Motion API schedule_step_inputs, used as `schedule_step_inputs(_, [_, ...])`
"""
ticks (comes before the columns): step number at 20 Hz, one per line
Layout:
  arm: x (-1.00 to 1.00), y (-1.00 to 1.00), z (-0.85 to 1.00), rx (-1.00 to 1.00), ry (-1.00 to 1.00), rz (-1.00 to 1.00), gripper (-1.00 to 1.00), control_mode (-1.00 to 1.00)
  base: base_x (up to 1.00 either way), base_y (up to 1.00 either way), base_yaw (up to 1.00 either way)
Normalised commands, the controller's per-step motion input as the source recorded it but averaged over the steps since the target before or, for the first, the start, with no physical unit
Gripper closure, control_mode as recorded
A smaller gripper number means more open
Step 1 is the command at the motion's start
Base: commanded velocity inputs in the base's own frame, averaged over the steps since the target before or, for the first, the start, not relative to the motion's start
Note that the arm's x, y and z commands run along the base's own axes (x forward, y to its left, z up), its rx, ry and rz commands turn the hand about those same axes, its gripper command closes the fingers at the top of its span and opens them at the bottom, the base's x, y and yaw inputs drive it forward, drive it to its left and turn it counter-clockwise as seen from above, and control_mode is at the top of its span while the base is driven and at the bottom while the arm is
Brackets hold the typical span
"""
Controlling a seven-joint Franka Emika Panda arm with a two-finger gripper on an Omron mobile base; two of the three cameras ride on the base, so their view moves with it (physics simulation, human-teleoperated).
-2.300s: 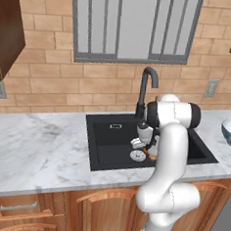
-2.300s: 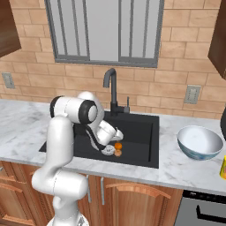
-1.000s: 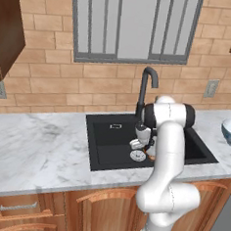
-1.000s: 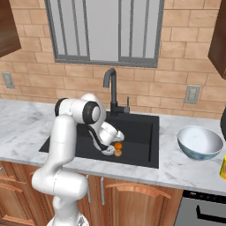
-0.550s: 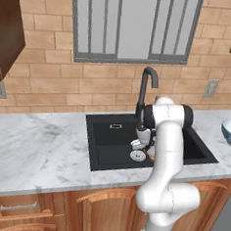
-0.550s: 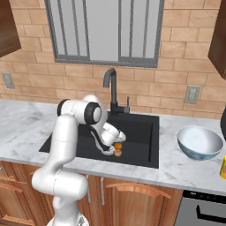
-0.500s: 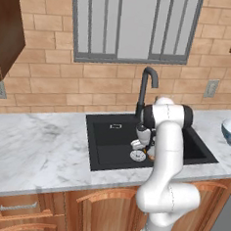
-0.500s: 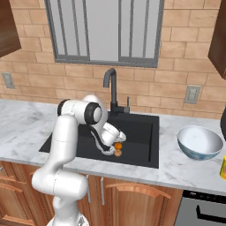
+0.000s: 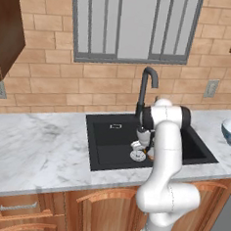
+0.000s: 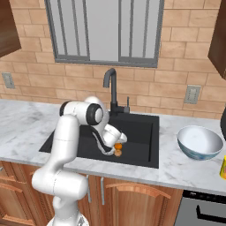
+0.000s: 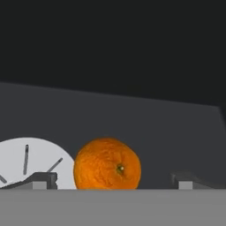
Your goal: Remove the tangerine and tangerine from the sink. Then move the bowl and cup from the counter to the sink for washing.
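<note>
My gripper (image 11: 114, 180) is open, low in the black sink (image 10: 142, 131). Its finger tips (image 11: 44, 178) stand on either side of the bright orange tangerine (image 11: 107, 164) without touching it. From the right base view the hand (image 10: 115, 140) hovers over that bright tangerine (image 10: 118, 146), and the duller tan-orange tangerine (image 10: 118, 153) lies just in front of it. The silver drain disc (image 11: 26, 162) is beside the fruit. On the counter right of the sink sits the white bowl (image 10: 199, 142). The yellow cup (image 10: 223, 167) peeks in at the frame's right edge.
The dark curved faucet (image 10: 110, 84) rises behind the sink, close to my arm (image 9: 164, 141). White marble counter (image 9: 36, 145) stretches wide to the left of the sink. A brick wall and a window stand behind.
The arm's upper joints have shifted slightly toward the faucet side. The hand stays low in the sink over the tangerines, still open.
</note>
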Motion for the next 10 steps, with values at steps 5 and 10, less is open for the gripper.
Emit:
schedule_step_inputs(5, [0.07, 0.00, -0.14, 0.00, 0.00, 0.00, -1.00, -1.00, 0.00, 0.00, 0.00])
schedule_step_inputs(10, [0.09, 0.00, -0.13, 0.00, 0.00, 0.00, -1.00, -1.00, 0.00, 0.00, 0.00])
